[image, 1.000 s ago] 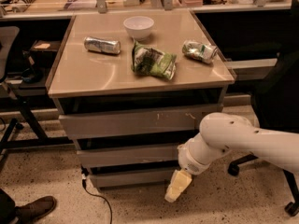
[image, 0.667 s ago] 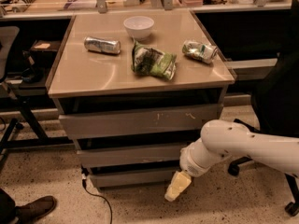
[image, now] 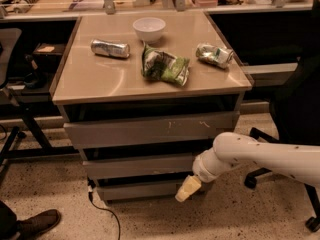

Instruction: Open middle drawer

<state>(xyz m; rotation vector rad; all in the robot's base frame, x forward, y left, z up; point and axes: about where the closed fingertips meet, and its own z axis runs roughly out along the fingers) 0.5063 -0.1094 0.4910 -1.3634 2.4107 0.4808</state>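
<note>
Your gripper (image: 187, 189) hangs low by the cabinet's right side, in front of the narrow bottom front (image: 135, 190). The middle drawer (image: 135, 167) lies just above it and to its left, with the scratched top front (image: 150, 129) higher still. Well above the gripper, the tabletop (image: 95, 81) carries a white bowl (image: 149, 28), a silver can (image: 110, 48), a green snack bag (image: 165, 66) and a crushed can (image: 215, 55).

White arm (image: 260, 156) extends from right; claw (image: 187, 188) hangs low, apparently pointing down-left.
</note>
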